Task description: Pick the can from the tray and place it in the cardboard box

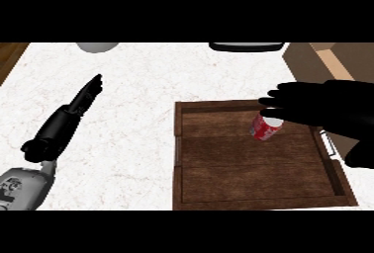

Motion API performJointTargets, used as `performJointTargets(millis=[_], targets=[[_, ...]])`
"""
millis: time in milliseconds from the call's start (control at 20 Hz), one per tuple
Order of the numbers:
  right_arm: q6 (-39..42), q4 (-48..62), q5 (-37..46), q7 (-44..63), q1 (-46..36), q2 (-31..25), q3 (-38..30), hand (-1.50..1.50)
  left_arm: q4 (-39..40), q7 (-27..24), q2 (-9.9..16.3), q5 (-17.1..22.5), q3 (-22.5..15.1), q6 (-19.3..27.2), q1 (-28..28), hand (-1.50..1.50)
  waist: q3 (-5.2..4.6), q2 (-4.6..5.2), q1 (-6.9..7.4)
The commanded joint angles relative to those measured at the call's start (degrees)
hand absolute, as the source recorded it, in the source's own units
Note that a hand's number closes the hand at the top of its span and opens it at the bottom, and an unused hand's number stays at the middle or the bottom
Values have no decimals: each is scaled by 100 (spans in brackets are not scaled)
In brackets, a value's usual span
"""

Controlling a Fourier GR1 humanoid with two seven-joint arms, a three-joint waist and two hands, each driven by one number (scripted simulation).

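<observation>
My right hand (321, 106) hovers, fingers (274, 101) released, over the red metal can (265, 128) in the dark wooden tray (219, 173); next, I must close around it.

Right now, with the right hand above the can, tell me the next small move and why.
Probably lower the right hand and curl its fingers round the can. The can stands in the tray just under those spread fingers, not yet gripped, and the cardboard box lies beyond the tray's far right corner.
</observation>
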Motion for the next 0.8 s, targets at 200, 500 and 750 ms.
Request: performJointTargets(millis=[200,500,750], targets=[[66,-163,907,129,307,576,-166,-150,87,-118,-118,-168,385,-400,-2,0,1,7,7],[257,-135,1461,347,267,1236,-87,-150,-85,80,-373,-360,499,-436,-3,0,1,6,25],[42,302,2047,-69,234,1291,-121,-150,376,-254,-580,-638,530,-522,-119,0,0,13,0]])
